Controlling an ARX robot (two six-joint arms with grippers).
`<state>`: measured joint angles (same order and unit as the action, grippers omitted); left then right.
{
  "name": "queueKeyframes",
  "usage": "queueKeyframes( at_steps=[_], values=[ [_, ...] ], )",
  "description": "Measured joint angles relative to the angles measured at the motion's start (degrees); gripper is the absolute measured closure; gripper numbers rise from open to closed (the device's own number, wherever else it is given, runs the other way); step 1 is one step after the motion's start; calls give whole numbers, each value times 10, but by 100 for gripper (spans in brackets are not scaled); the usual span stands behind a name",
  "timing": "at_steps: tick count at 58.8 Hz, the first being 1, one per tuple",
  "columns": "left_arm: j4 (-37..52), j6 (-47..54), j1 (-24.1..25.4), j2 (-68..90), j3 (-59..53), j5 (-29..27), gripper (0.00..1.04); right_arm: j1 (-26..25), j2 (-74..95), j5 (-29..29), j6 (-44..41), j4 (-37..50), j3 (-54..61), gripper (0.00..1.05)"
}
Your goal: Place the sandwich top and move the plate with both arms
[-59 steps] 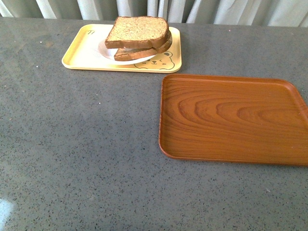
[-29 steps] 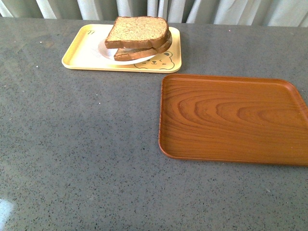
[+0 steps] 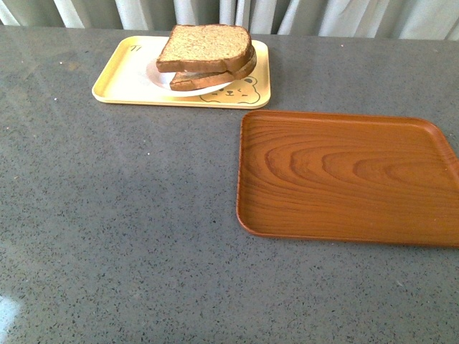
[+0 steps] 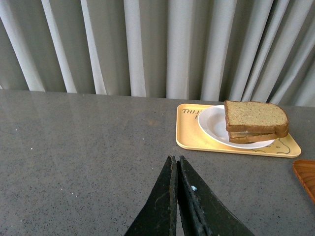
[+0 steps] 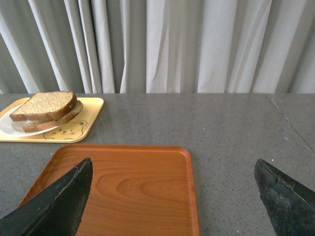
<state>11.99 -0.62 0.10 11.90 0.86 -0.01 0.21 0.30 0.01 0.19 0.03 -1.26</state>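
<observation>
The sandwich top (image 3: pixel 206 44), a brown speckled bread slice, lies on a lower slice on the white plate (image 3: pixel 159 76), which sits on the yellow bear tray (image 3: pixel 122 80) at the far side of the table. The left wrist view shows the same stack, the sandwich top (image 4: pixel 255 116) over the plate (image 4: pixel 211 123), well beyond my left gripper (image 4: pixel 175 160), whose black fingers are shut with nothing between them. My right gripper (image 5: pixel 173 167) is open wide above the brown wood-grain tray (image 5: pixel 128 187); the sandwich top (image 5: pixel 45 105) and plate (image 5: pixel 10 127) lie far off. Neither arm shows in the front view.
The brown wood-grain tray (image 3: pixel 344 175) lies to the right on the grey speckled table (image 3: pixel 129 215). Grey curtains (image 4: pixel 147 44) hang behind the table's far edge. A corner of the wood-grain tray (image 4: pixel 306 176) shows at the edge of the left wrist view.
</observation>
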Motion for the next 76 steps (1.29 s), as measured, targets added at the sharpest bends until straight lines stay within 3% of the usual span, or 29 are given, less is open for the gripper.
queueKeyframes(
  at_steps=[9,16,34,40,66,76],
  values=[
    [-21,0,0,-21,0,0,103,0,0,0,0,0,0,9],
    [-114,0,0,-97,0,0,103,0,0,0,0,0,0,9],
    [-120,1,0,-110,0,0,103,0,0,0,0,0,0,9],
    [-120,0,0,-110,0,0,80,0,0,0,0,0,0,9],
    [-120,1,0,-110,0,0,8,0,0,0,0,0,0,9],
    [-120,2,0,-110,0,0,9,0,0,0,0,0,0,9]
  ],
)
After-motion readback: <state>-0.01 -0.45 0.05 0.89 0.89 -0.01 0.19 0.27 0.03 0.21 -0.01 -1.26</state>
